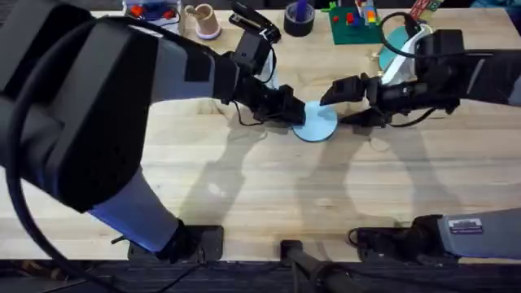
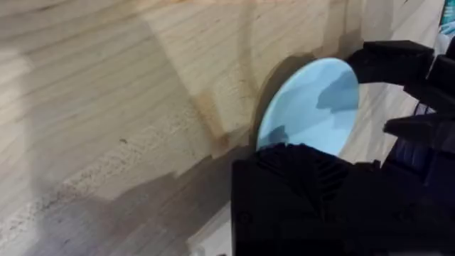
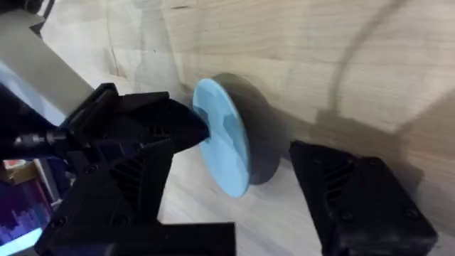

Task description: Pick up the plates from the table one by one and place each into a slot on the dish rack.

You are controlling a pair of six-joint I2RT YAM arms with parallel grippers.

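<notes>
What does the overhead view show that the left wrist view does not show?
The overhead view alone shows both arms meeting at mid-table, the green board, the dark tape roll and a wooden cup along the far edge. The left wrist view alone shows the blue plate tilted up off the table, casting a shadow. Both show that plate between the two grippers.

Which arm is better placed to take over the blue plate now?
Right, probably: its open pincer straddles the upright blue plate and need only close; the left pincer already holds its rim.
</notes>
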